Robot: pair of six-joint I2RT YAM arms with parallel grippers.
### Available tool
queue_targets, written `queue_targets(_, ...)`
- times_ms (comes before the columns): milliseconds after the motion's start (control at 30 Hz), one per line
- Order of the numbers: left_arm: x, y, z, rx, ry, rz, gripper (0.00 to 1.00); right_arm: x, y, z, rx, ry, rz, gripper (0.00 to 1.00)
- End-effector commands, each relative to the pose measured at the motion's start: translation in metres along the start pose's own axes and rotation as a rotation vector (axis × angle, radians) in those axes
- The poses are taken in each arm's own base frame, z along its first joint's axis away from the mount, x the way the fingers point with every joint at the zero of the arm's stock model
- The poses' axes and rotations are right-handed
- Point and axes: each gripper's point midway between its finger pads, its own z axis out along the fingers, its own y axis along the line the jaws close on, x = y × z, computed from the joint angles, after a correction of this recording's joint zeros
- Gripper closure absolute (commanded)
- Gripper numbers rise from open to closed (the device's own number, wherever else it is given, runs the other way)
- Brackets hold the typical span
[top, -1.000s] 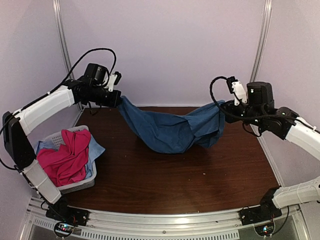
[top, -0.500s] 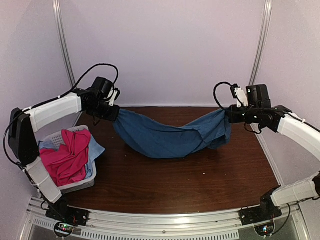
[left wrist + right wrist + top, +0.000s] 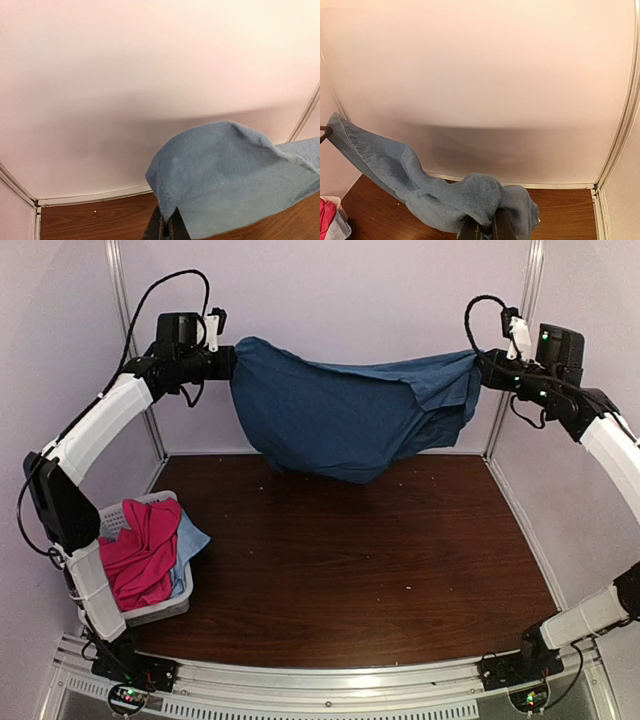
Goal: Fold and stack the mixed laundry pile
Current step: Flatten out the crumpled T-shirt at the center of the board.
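Note:
The dark blue T-shirt (image 3: 345, 415) hangs stretched in the air in front of the back wall, clear of the table. My left gripper (image 3: 230, 362) is shut on its left corner, and my right gripper (image 3: 482, 368) is shut on a bunched right end. In the left wrist view a hemmed corner of the T-shirt (image 3: 235, 180) is pinched between the shut jaws of the gripper (image 3: 166, 227). In the right wrist view a thick fold of the T-shirt (image 3: 445, 200) wraps over the gripper (image 3: 486, 227). The magenta shirt (image 3: 140, 550) and the pale blue cloth (image 3: 188, 540) lie in the basket.
The white slotted basket (image 3: 150, 612) stands at the table's left front. The brown table (image 3: 350, 570) lies below the hanging T-shirt. Walls with metal corner posts (image 3: 525, 300) close the back and sides.
Both arms have lifted and moved apart. The T-shirt has risen from sagging low over the table to hanging high and spread wide. The basket's contents have not moved.

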Motion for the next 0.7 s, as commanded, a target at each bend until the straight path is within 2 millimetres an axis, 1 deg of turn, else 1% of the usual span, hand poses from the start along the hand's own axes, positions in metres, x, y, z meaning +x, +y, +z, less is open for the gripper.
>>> queue_targets(0, -0.017, -0.022, -0.049, 0.141, -0.1, 0.041, 1.0, -0.023, 0.012, -0.046, -0.056, -0.067, -0.014, 1.0)
queue_targets(33, -0.01, -0.023, -0.058, 0.154, -0.094, 0.036, 1.0, -0.021, 0.013, -0.054, -0.063, -0.063, -0.014, 1.0)
queue_targets(67, 0.004, -0.024, -0.065, 0.169, -0.067, 0.022, 1.0, -0.015, 0.013, -0.062, -0.063, -0.044, -0.014, 1.0)
queue_targets(133, 0.031, -0.036, -0.084, 0.249, -0.02, 0.009, 1.0, -0.002, 0.016, -0.079, -0.085, -0.02, -0.015, 1.0)
queue_targets(167, 0.04, -0.043, -0.097, 0.286, -0.02, 0.01, 1.0, 0.002, 0.017, -0.09, -0.096, -0.014, -0.013, 1.0)
queue_targets(233, 0.051, -0.059, -0.126, 0.342, -0.043, 0.04, 1.0, 0.005, 0.021, -0.108, -0.118, -0.009, -0.014, 1.0)
queue_targets(267, 0.05, -0.066, -0.142, 0.367, -0.065, 0.061, 1.0, 0.002, 0.022, -0.117, -0.123, -0.011, -0.015, 1.0)
queue_targets(300, 0.044, -0.071, -0.157, 0.391, -0.091, 0.073, 1.0, -0.003, 0.024, -0.125, -0.128, -0.018, -0.019, 1.0)
queue_targets(367, 0.022, -0.074, -0.187, 0.419, -0.165, 0.066, 1.0, -0.022, 0.026, -0.142, -0.124, -0.06, -0.023, 1.0)
queue_targets(467, -0.018, -0.075, -0.217, 0.429, -0.269, 0.065, 1.0, -0.054, 0.024, -0.16, -0.096, -0.147, -0.016, 1.0)
queue_targets(533, -0.041, -0.077, -0.229, 0.439, -0.328, 0.07, 1.0, -0.069, 0.023, -0.167, -0.085, -0.199, -0.008, 1.0)
queue_targets(600, -0.054, -0.08, -0.234, 0.455, -0.364, 0.08, 1.0, -0.083, 0.022, -0.173, -0.072, -0.248, -0.002, 1.0)
queue_targets(667, -0.064, -0.08, -0.238, 0.456, -0.403, 0.085, 1.0, -0.095, 0.022, -0.182, -0.071, -0.296, 0.002, 1.0)
